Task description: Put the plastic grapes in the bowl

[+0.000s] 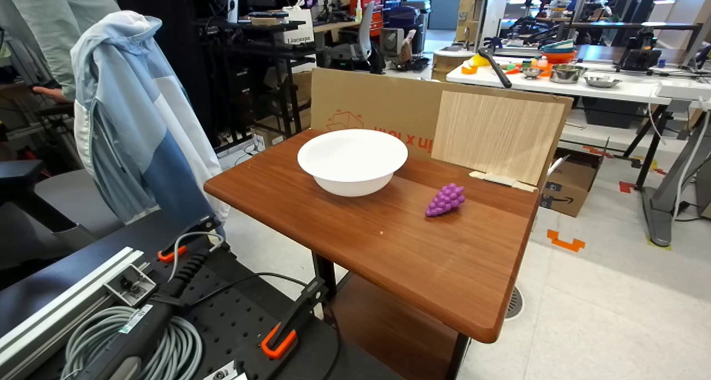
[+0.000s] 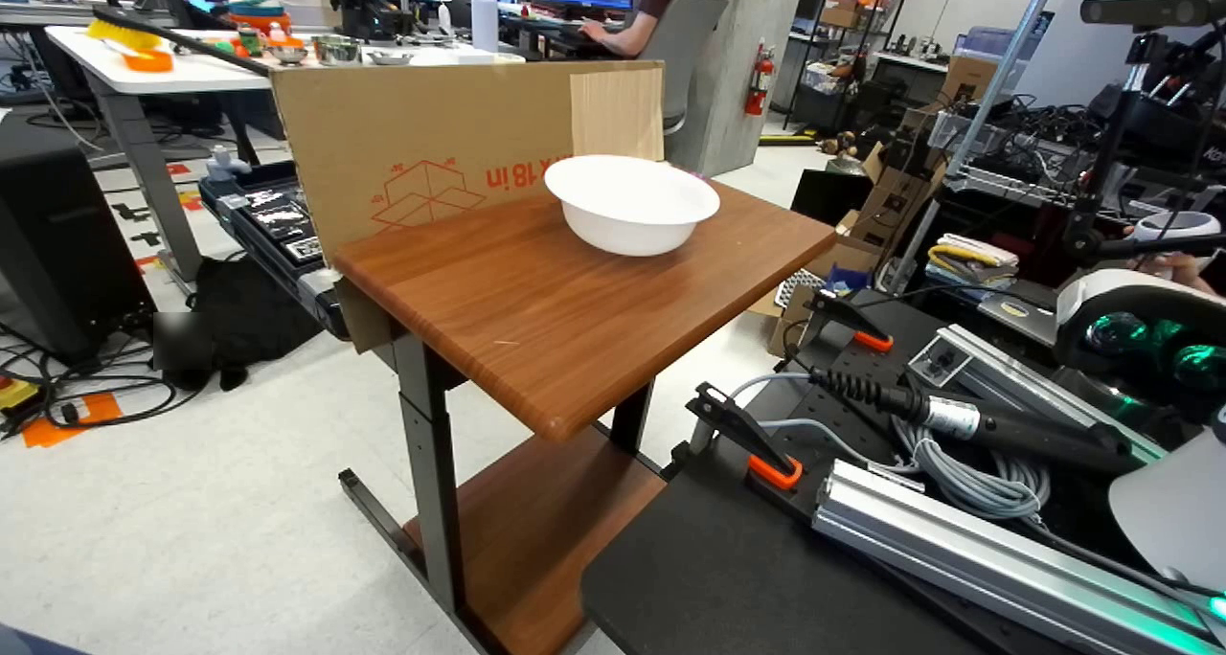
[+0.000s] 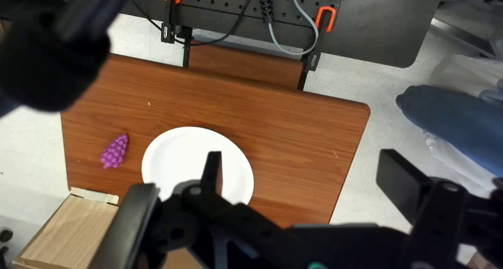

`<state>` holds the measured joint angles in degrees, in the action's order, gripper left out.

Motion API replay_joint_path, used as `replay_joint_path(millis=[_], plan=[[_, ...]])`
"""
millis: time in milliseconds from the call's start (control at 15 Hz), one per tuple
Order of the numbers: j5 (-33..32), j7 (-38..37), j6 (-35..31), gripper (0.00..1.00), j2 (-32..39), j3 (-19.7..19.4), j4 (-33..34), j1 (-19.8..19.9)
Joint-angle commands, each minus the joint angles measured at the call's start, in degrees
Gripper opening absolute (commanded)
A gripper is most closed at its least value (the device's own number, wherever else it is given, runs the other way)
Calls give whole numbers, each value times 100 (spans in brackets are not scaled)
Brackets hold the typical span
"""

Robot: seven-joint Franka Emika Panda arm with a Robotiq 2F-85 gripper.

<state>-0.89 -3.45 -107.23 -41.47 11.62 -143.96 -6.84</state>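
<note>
The plastic grapes point(image 1: 445, 200), a small bumpy purple bunch, lie on the brown wooden table beside the bowl. They also show in the wrist view point(image 3: 114, 151), left of the bowl. In an exterior view they are mostly hidden behind the bowl. The wide white bowl point(image 1: 354, 187) stands upright on the table; it shows in an exterior view point(image 2: 632, 234) and the wrist view point(image 3: 177, 163), and I see nothing in it. My gripper point(image 3: 301, 155) is open with nothing between its fingers, high above the table. One finger overlaps the bowl in view. No exterior view shows the gripper.
The table point(image 1: 383, 246) has a cardboard sheet point(image 1: 383, 99) along one edge, with a light wood panel point(image 1: 497, 135) against it. A black pegboard bench point(image 2: 747, 559) with clamps and a coiled cable stands beside the table. A blue jacket point(image 1: 144, 113) hangs nearby.
</note>
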Motion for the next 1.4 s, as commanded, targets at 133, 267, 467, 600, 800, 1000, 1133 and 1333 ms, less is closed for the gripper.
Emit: replay_joint_path(millis=[133,267,467,600,800,1000,1133,1333], plan=[[-51,-298,-371,100,415,-529,435,446],[-65,-197,-461,100,749,-866,609,717],[-41,-95,-714,100,1543,-1355,962,1094],[33,-73,-838,100,2123,-1591,1279,1248],[186,-83,-934,100,2929,-1840,1817,1371],[549,42,-945,100,3631,-2086,2357,1454],[913,105,-856,100,3935,-2191,2647,1516],[1191,-20,-978,100,3802,-2088,2683,1465]])
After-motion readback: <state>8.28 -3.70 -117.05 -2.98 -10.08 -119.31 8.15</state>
